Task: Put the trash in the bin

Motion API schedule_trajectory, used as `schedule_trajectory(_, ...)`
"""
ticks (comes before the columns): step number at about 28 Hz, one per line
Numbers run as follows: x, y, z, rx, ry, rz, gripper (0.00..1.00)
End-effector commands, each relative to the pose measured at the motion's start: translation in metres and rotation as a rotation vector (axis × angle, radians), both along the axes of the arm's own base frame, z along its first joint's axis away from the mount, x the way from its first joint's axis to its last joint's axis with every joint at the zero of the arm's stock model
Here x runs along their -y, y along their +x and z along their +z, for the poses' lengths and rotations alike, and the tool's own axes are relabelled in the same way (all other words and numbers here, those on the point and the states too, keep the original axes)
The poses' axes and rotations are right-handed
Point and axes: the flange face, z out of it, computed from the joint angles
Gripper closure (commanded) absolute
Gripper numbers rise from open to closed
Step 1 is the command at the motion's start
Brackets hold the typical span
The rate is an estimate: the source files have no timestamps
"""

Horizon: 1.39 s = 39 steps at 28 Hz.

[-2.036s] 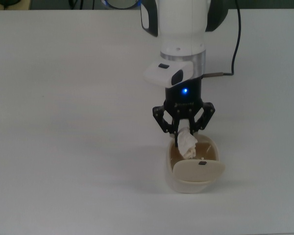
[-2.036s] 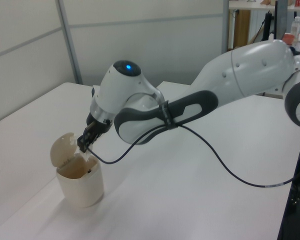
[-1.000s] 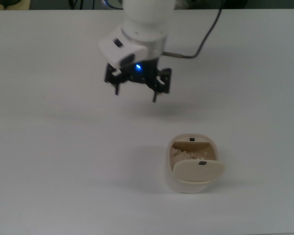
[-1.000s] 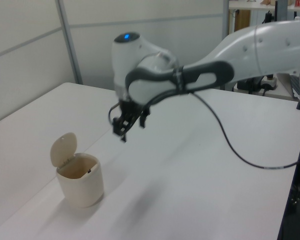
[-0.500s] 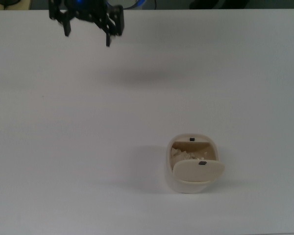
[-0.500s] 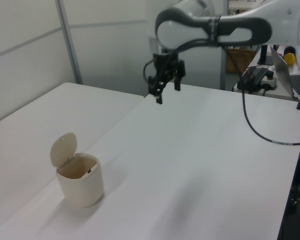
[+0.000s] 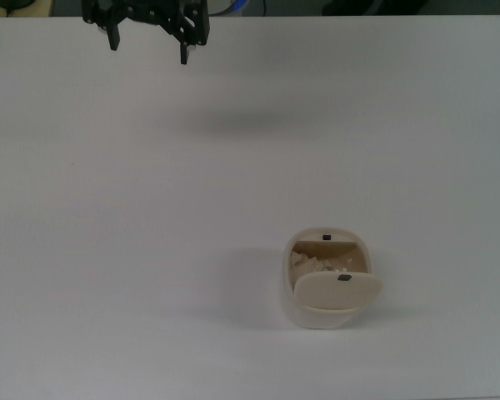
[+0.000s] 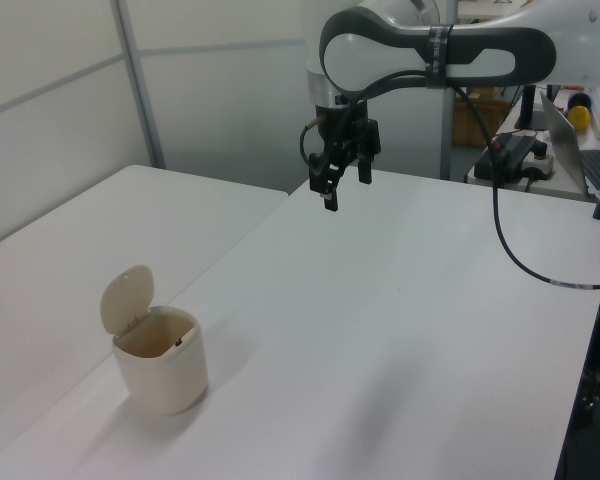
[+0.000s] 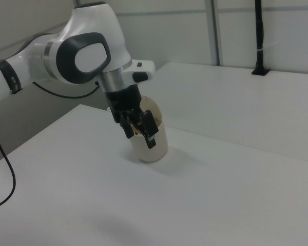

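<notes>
Trash lies inside bin; open, empty end effector well apart.

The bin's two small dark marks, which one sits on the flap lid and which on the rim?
In the top view, the lower mark sits on the raised flap lid; the upper mark sits on the bin rim's far edge, above the trash.

White table, pale panelled walls, cluttered desk behind

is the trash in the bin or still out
In. The top view shows the crumpled white trash lying inside the bin, under its raised flap lid. The tool is open, empty and far off.
</notes>
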Motion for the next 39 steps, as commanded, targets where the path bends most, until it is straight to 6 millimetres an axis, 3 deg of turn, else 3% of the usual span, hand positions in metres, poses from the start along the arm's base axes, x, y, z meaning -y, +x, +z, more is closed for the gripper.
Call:
schedule_trajectory(1, -0.002, -0.001, -0.002, 0.003, 0.020, 0.021, 0.00)
schedule_trajectory(12, 0.012, -0.005, 0.000, 0.003, 0.053, 0.010, 0.00)
schedule_trajectory(39, 0.009, -0.006, 0.000, -0.002, 0.062, 0.017, 0.00)
